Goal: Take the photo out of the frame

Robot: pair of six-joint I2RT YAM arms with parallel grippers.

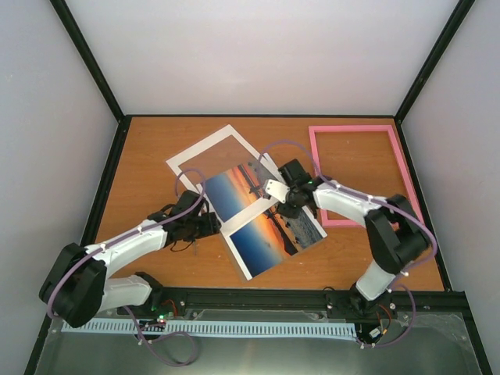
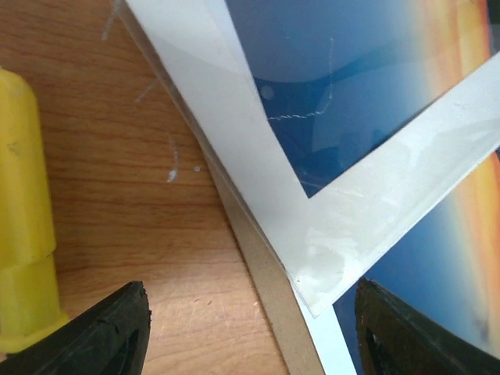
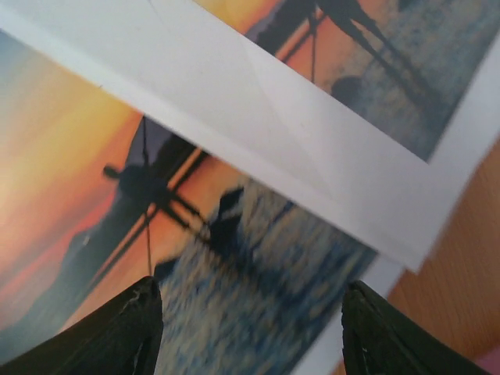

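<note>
The pink frame lies at the far right of the table, apart from the photo, which I see in the middle, partly under the white mat. The left gripper and the right gripper stand at its edges with fingers spread, gripping nothing.

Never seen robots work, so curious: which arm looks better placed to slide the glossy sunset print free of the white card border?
Probably the left: the open left gripper straddles a corner of the white card border, something to pinch; the right gripper is over the flat glossy sunset print.
</note>
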